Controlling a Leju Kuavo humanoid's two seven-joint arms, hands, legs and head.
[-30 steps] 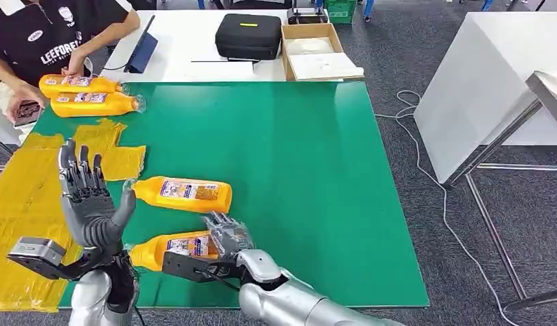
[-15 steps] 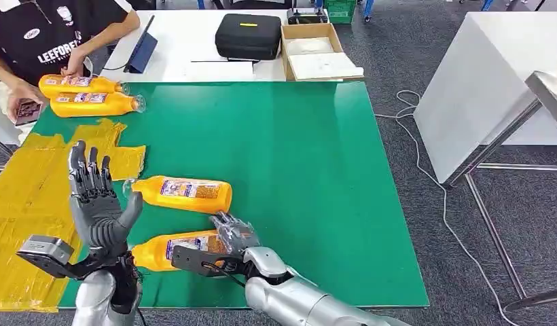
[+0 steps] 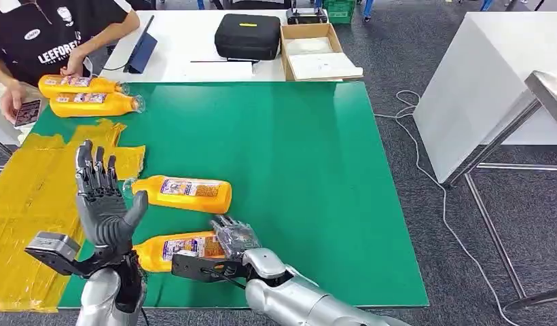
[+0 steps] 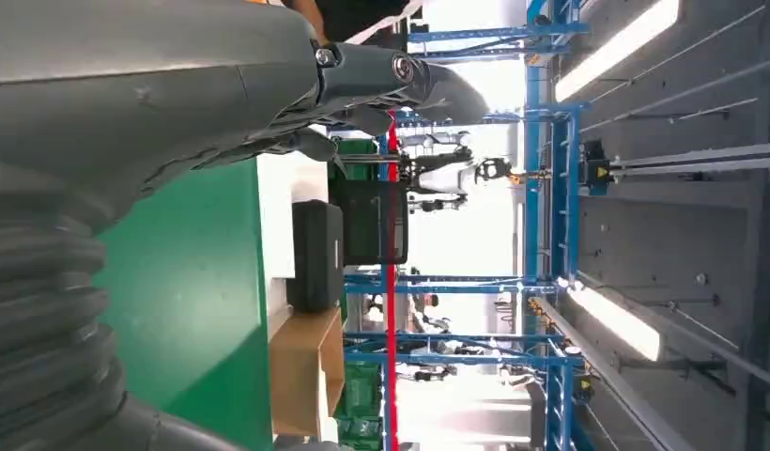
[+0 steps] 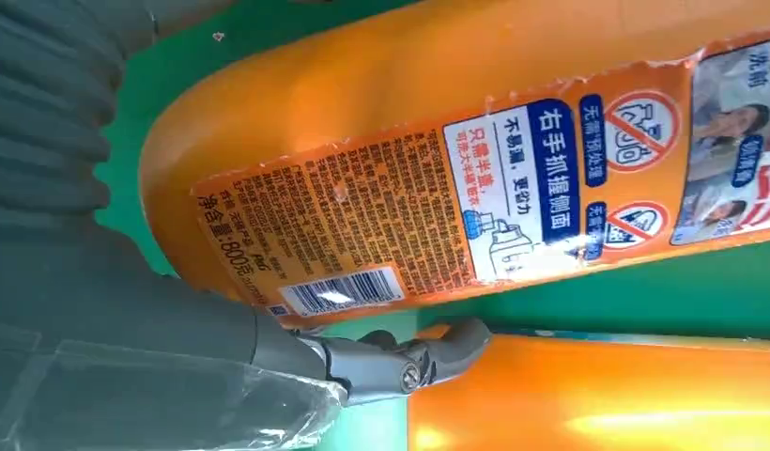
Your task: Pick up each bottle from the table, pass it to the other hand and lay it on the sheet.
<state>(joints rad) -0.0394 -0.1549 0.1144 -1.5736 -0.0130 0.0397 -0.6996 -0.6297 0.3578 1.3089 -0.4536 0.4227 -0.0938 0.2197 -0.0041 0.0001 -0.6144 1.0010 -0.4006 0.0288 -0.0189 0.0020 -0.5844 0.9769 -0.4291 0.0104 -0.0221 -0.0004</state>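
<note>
1. the left hand (image 3: 106, 204) has drifted toward the near bottle (image 3: 177, 248) since a second ago; it stands upright just beside that bottle's neck end, fingers wide and holding nothing.
2. the right hand (image 3: 229, 239) has stayed at the near bottle's base end. its fingers lie against the bottle, but i cannot tell whether they have closed on it.
3. the near bottle lies on its side on the green bench (image 3: 296, 170), at the front edge, and has hardly shifted. judging by this, the handover is being set up and not yet made.
4. the second bottle (image 3: 184, 194) lies just behind the near bottle, unmoved.
5. the yellow sheet (image 3: 31, 197) lies beside the near bottle, past the left hand; two more bottles (image 3: 85, 95) lie well behind it, near a person (image 3: 45, 41), whose hand with the card has lifted slightly.
</note>
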